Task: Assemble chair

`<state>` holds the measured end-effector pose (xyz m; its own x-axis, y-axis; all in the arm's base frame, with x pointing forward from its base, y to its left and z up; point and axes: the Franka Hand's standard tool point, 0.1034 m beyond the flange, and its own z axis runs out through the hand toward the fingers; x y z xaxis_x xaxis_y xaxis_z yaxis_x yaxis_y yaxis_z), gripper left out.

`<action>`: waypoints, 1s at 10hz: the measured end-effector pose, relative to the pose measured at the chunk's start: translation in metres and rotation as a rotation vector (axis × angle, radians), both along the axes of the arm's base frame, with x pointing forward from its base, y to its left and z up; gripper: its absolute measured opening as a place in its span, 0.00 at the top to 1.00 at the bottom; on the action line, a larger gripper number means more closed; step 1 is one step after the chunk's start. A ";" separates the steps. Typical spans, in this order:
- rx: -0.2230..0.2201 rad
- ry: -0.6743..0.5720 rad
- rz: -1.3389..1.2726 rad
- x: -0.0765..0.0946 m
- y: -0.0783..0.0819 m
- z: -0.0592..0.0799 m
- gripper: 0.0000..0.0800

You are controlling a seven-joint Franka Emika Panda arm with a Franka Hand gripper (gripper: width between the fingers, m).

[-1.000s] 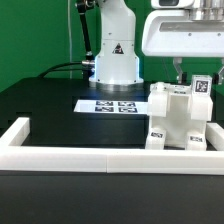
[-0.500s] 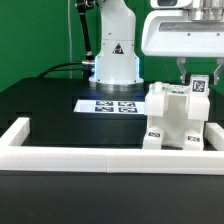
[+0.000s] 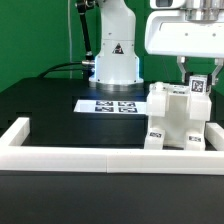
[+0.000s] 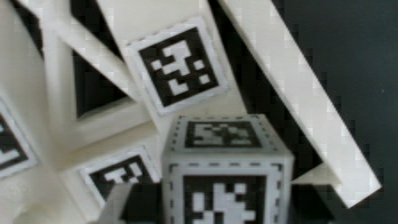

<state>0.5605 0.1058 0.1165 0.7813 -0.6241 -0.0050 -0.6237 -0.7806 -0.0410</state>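
Where the chair (image 3: 178,120) is set just behind the border rail (image 3: 100,157), at the exterior view's right, open table (image 3: 40,110) is left beside it. The gripper (image 3: 197,74) is placed astride the chair's tagged top block (image 3: 198,86). The block is clamped.

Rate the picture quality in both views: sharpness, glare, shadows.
Exterior view: evenly lit, no hard shadows; the chair is nearly washed-out white against the black table, with soft edges. Wrist view: very close, the tagged block is fuzzy, its patterns slightly smeared but legible.
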 end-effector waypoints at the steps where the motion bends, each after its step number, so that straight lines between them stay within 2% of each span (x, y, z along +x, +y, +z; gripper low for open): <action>1: 0.002 0.002 -0.063 0.000 0.000 0.000 0.64; 10: 0.032 0.027 -0.584 -0.001 0.004 0.000 0.64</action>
<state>0.5598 0.1102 0.1161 0.3075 -0.9505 -0.0457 -0.9513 -0.3060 -0.0371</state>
